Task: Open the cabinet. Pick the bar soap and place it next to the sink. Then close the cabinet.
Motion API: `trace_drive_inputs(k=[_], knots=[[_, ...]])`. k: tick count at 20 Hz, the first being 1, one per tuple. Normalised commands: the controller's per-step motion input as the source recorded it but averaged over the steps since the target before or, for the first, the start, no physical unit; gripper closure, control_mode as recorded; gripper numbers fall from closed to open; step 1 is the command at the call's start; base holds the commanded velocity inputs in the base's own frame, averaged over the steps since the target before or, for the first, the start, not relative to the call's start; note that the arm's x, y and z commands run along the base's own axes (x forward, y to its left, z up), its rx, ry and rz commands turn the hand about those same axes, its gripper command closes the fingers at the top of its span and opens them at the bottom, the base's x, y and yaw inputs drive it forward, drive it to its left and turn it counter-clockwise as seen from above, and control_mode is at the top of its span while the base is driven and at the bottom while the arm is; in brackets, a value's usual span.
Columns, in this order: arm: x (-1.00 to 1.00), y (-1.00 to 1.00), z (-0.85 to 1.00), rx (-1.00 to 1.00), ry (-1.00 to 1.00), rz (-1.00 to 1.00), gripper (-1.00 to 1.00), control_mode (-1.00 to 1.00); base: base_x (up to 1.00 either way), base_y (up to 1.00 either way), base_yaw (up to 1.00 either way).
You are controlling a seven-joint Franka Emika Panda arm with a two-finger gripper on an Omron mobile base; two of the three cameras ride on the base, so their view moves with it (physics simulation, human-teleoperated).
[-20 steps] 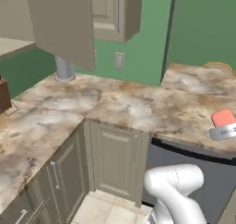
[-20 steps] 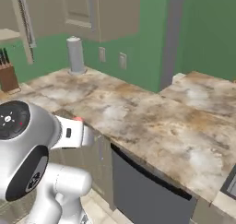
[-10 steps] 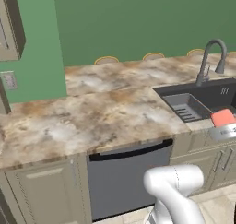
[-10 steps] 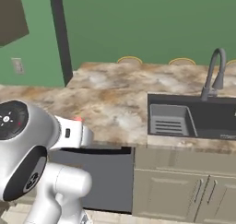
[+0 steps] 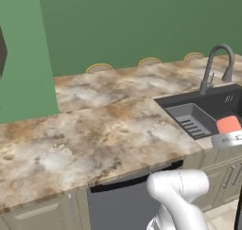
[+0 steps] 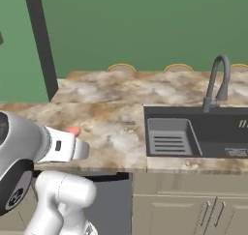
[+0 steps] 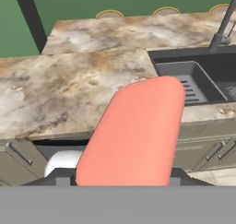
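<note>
Above the front edge of the worktop (image 5: 94, 144), beside the sink (image 5: 208, 111), the end effector (image 5: 230, 137) grips the salmon-pink bar soap (image 7: 138, 131).

Rendered domestic kitchen — tan marbled stone countertop (image 5: 94, 139), dark inset sink (image 6: 203, 132) with gooseneck faucet (image 6: 217, 81), beige base cabinets (image 6: 189, 210) below — green back wall (image 5: 142, 21).

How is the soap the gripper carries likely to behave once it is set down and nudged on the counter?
The soap looks like a smooth, rounded pink bar, so it probably slides rather than rolls. It keeps its shape in the gripper, so it is likely stiff. The counter beside the sink looks flat, so tipping seems unlikely.
</note>
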Motion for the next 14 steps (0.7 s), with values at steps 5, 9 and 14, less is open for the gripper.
trace_drive_inputs(k=[5, 9, 14], knots=[[0.00, 0.00, 0.00, 0.00, 0.00, 0.00, 1.00, 1.00, 0.60, -0.19, 0.00], [0.00, 0.00, 0.00, 0.00, 0.00, 0.00, 1.00, 1.00, 0.75, -0.52, 0.00], [0.00, 0.00, 0.00, 0.00, 0.00, 0.00, 1.00, 1.00, 0.51, -0.49, 0.01]])
